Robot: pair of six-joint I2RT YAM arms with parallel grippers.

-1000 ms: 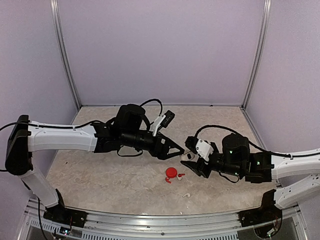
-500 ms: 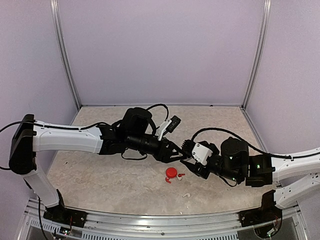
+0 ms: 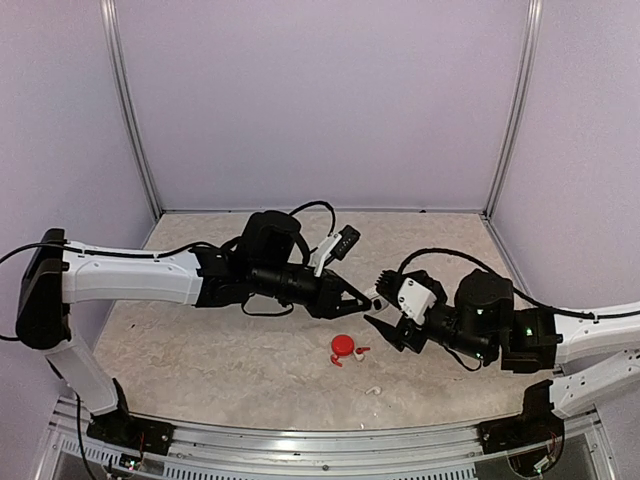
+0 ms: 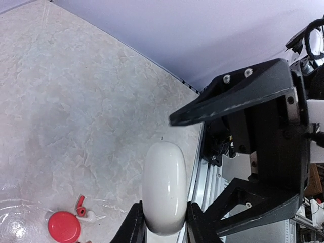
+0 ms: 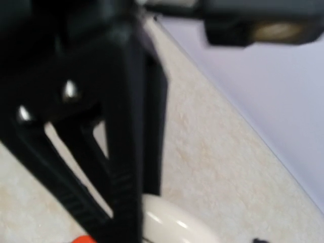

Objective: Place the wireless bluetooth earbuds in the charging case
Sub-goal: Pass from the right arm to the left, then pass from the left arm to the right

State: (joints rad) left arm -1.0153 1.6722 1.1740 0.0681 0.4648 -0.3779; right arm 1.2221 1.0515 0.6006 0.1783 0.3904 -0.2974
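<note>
Left pincer: clamped on white case.
Right pincer: jaws spread wide, facing left pincer's tip.
Earbuds: red bud, white bud, both on worktop beside red case, near left pincer, not touching it.

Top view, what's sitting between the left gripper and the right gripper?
A white case, pinched at its near end by the left gripper; the right gripper stands open at its other end. The left wrist view shows it best.

Left arm, right arm: white shells, black joints. Black cables loop at each wrist. Right hand black, silver screws.
</note>
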